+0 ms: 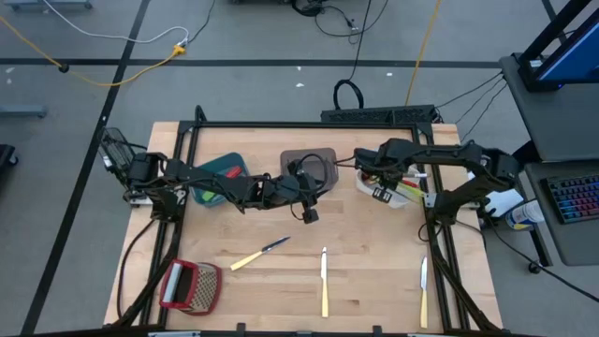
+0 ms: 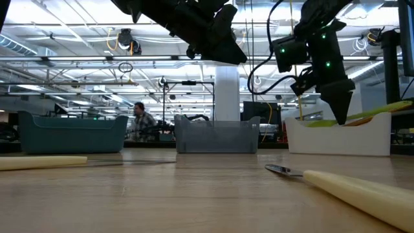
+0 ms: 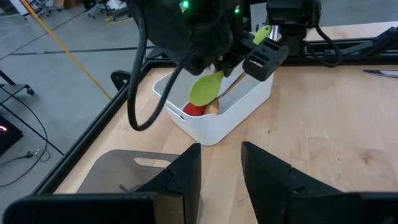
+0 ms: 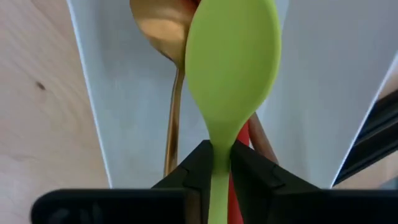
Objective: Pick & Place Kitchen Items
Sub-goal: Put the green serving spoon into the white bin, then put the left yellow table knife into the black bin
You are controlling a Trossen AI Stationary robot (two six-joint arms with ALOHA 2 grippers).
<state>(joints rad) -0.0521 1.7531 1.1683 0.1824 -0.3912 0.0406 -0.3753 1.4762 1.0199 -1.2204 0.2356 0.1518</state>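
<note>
My right gripper [image 4: 215, 163] hangs over the white bin [image 1: 401, 193] at the table's right back, shut on a green silicone spoon [image 4: 231, 68]. A gold spoon [image 4: 163, 37] and a red utensil [image 3: 194, 109] lie in that bin under the green spoon's bowl. My left gripper [image 3: 221, 168] stands open and holds nothing, near the table's middle in front of the grey bin [image 1: 310, 161]. Three cream-handled knives [image 1: 259, 253] [image 1: 324, 279] [image 1: 423, 290] lie flat on the near half of the table. My right gripper pinches the green spoon's handle [image 4: 216, 149] just behind the bowl, between its two fingers. The fingers come steeply from above and lie across the handle. The bowl [image 3: 205, 88] points down into the white bin, above the red utensil; whether it rests on anything I cannot tell.
A teal bin [image 1: 221, 178] stands at the back left beside the grey one. A red-trimmed basket [image 1: 192, 285] lies at the near left corner. A black frame [image 1: 309, 124] runs along the table's far edge and sides. One person shows in the room beyond.
</note>
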